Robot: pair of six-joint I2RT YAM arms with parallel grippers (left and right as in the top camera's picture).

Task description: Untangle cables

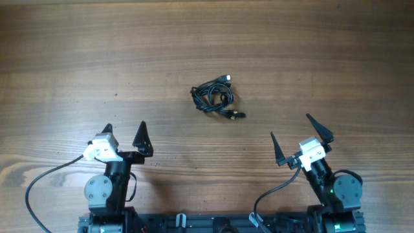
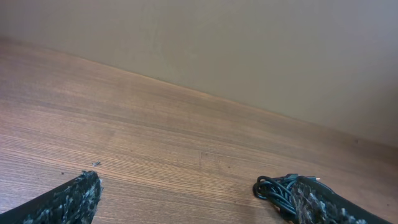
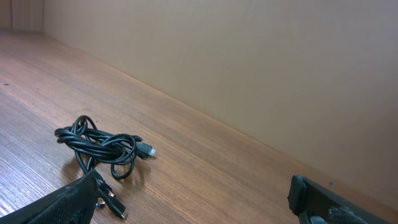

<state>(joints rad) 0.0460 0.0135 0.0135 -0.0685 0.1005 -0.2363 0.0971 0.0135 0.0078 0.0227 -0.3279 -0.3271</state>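
Wood-grain worktop [image 1: 65, 52] fills your overhead view, with a plain wall [image 3: 261, 56] behind it in the wrist views. Your left arm [image 1: 105, 186] sits low at the near edge, its wrist pointing straight out; the left fingers [image 1: 142, 137] are spread wide and neither hold nor touch anything. Farther out, between the arms, the cables [image 1: 215, 98] lie in one knotted bundle on the wood. Your right arm [image 1: 337, 186] angles inward, its right fingers [image 1: 279, 150] equally splayed and empty, well apart from the bundle.
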